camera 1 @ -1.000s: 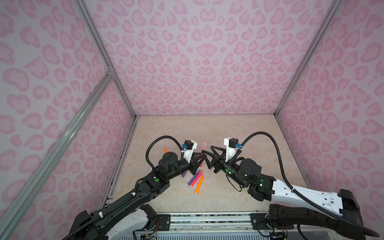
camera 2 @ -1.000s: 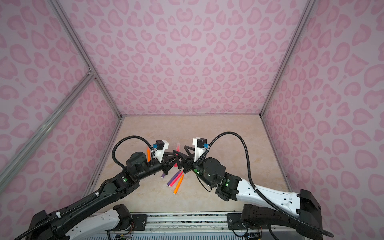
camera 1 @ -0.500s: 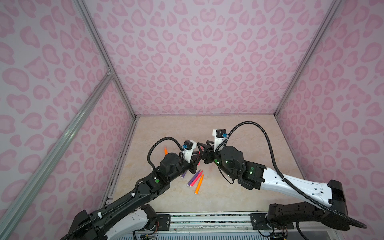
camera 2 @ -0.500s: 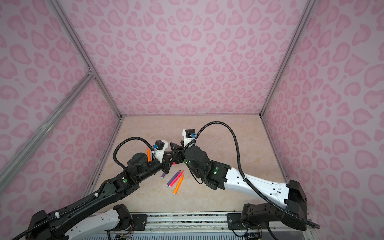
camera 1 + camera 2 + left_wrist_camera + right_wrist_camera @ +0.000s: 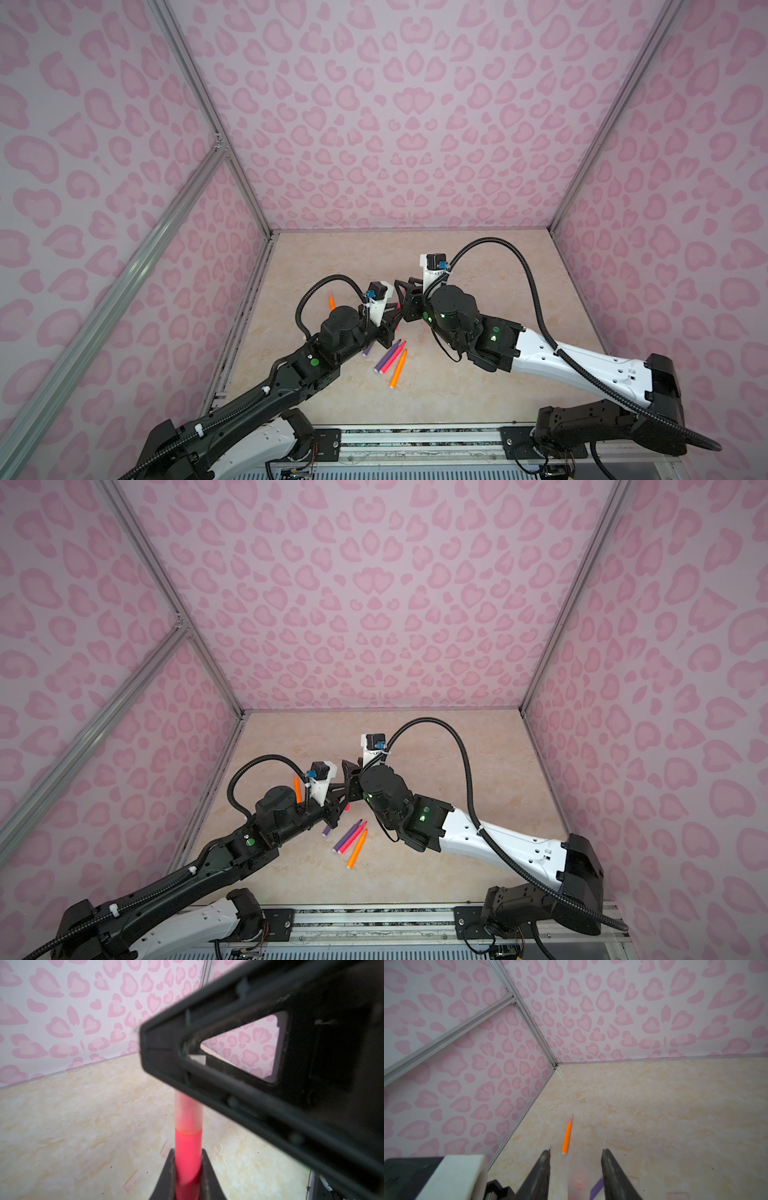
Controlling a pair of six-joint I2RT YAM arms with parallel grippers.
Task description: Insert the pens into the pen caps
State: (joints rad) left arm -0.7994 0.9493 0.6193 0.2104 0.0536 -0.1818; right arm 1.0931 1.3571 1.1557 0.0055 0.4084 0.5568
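Observation:
My left gripper is shut on a pink pen that stands up out of its jaws. A translucent pen cap sits over the pen's upper end. My right gripper has come over that end. Its jaws stand apart on either side of the cap, seen end-on with a pink spot, and a gap shows on both sides. One right finger blocks much of the left wrist view. In both top views the two grippers meet at mid-table, hiding most of the pen.
A purple pen, a pink pen and an orange pen lie together near the front. Another orange pen lies by the left wall. A purple stub shows under the left arm. Faint loose caps lie on the beige floor.
The right arm has swung left and forward until its gripper reaches the capped end of the pink pen, and its jaws have narrowed. The left arm and its pen have held still.

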